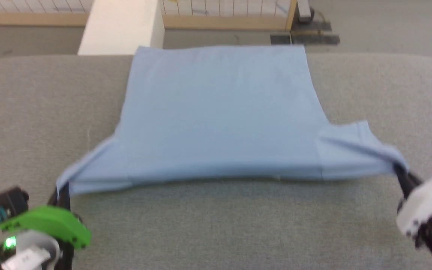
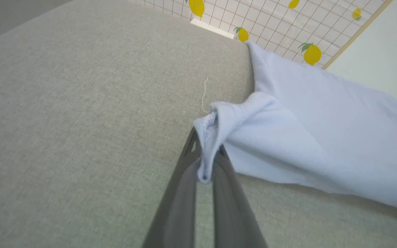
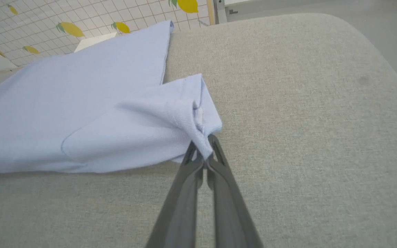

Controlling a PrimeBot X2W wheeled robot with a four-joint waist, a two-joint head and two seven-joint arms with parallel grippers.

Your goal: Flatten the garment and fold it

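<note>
The light blue garment [image 1: 219, 112] lies spread on the grey table, its hem at the far edge and its shoulders toward me, the near edge lifted a little. My left gripper [image 1: 63, 189] is shut on the tip of the garment's left sleeve [image 2: 219, 120]; the cloth bunches between its fingers [image 2: 184, 193]. At the right, my right gripper [image 1: 401, 172] is shut on the tip of the other sleeve [image 3: 184, 113], pinched between its fingers [image 3: 219, 186]. The garment [image 3: 81, 103] stretches taut between both grippers. Its back faces up; collar and logo are hidden.
The grey fabric-covered table [image 1: 216, 225] has rounded corners and bare room on both sides of the garment. A white block [image 1: 122, 26] stands behind the far edge. Beyond it runs a fence with lemon prints [image 2: 312, 53] and grey floor [image 1: 388, 26].
</note>
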